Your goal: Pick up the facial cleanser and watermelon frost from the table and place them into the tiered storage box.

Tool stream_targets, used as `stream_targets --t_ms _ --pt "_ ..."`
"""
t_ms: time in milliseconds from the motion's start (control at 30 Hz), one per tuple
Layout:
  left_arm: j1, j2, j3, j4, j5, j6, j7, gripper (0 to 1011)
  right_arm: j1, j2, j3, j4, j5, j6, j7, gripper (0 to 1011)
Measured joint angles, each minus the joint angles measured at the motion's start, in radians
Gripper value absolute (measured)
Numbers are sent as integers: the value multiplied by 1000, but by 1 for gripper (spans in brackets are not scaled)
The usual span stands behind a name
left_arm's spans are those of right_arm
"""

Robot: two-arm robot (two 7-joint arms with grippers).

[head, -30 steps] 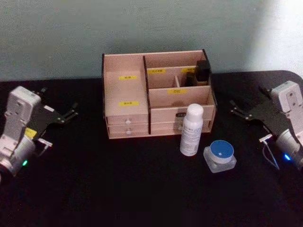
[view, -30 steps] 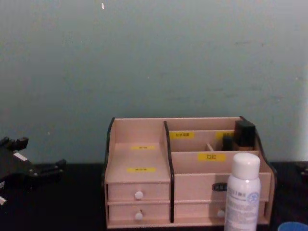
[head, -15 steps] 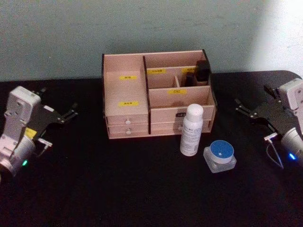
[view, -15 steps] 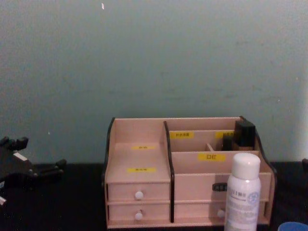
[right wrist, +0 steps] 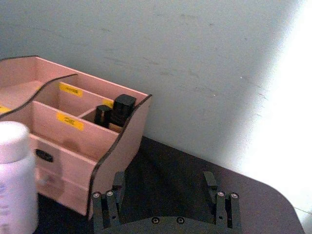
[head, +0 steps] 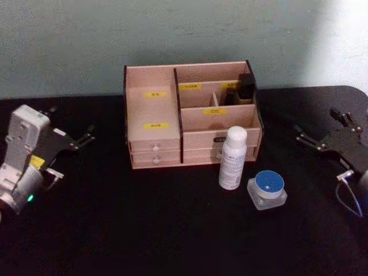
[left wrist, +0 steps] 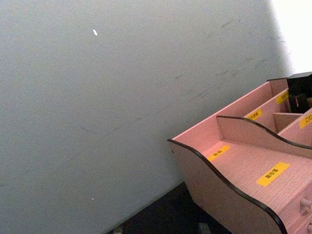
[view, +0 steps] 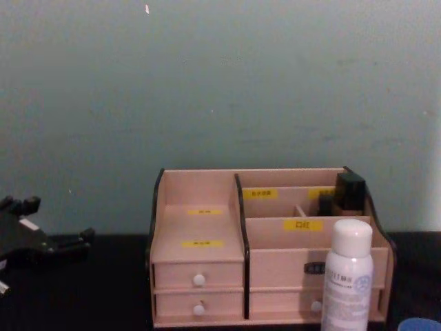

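Note:
A white bottle with a white cap [head: 232, 157] [view: 348, 276] stands upright just in front of the tiered storage box [head: 150, 109] [view: 200, 214] [right wrist: 117, 141] [left wrist: 243, 168]. A squat clear jar with a blue lid [head: 267, 188] sits to the bottle's right. I cannot tell from the labels which is the facial cleanser and which the watermelon frost. My left gripper [head: 70, 122] [view: 54, 222] hovers open far to the left of the box. My right gripper [head: 324, 126] [right wrist: 163, 183] is open and holds nothing, well to the right of the jar.
The black table [head: 172, 230] runs up to a grey-green wall [head: 172, 34]. Small black items [head: 246, 86] stand in the box's back right compartment. The table's rounded right edge [head: 359, 92] lies near my right arm. Open table lies in front of the bottle and jar.
My right gripper has drawn away to the right, farther from the box and jar. My left gripper has barely shifted. Bottle, jar and box have not moved.

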Motion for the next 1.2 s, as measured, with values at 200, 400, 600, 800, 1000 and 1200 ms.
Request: stream_targets --t_ms 200,400,600,800,1000,1200 --pt "0 0 0 0 0 0 0 1001 -85 34 36 -84 27 -21 40 1003" --pt "0 0 0 0 0 0 0 1001 -145 53 52 -143 44 -46 93 1003" --pt "0 0 0 0 0 0 0 1001 -164 53 48 -161 49 -57 141 1003" --pt "0 0 0 0 0 0 0 1001 -159 41 28 -157 59 -46 208 1002" --pt "0 0 0 0 0 0 0 1001 -146 29 14 -141 75 -24 261 1002" --pt "0 0 0 0 0 0 0 1001 -111 -2 -1 -98 81 6 303 1002"
